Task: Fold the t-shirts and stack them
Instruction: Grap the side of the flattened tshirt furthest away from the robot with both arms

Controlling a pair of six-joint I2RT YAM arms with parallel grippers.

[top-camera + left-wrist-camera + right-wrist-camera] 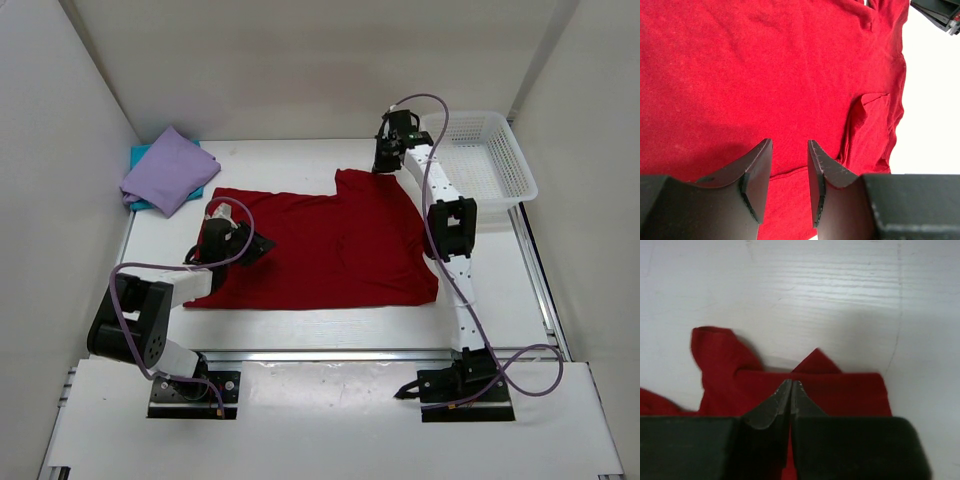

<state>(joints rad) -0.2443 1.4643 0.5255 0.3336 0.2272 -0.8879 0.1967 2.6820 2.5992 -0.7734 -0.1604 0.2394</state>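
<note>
Right gripper (791, 382): jaws pressed fully together, the tips set on a doubled edge of the dark red t-shirt (840, 390). Whether any cloth is nipped between them cannot be told. Seen from above, this gripper (385, 160) stands at the shirt's 1 o'clock corner, its arm stretched far up the table. Left gripper (790, 142): jaws partly apart, roughly halfway, nothing between them, poised low over the red cloth (740, 65). From above it (262, 243) sits at the shirt's 9 o'clock side, fingers pointing toward 3 o'clock. Dark red t-shirt (330, 240): spread mostly flat in the middle of the table (300, 330), more than one layer thick over most of its area, a sleeve-like tab jutting toward 12 o'clock at the far right corner, and a small raised pucker near one side edge in the left wrist view. Pale lavender t-shirt (170, 170): folded into a loose bundle at 10 o'clock from the red one, only a small gap from it. Teal t-shirt (140, 153): lying under the lavender bundle, only its edges showing. White mesh basket (524, 160): at 2 o'clock, just beside the right arm.
</note>
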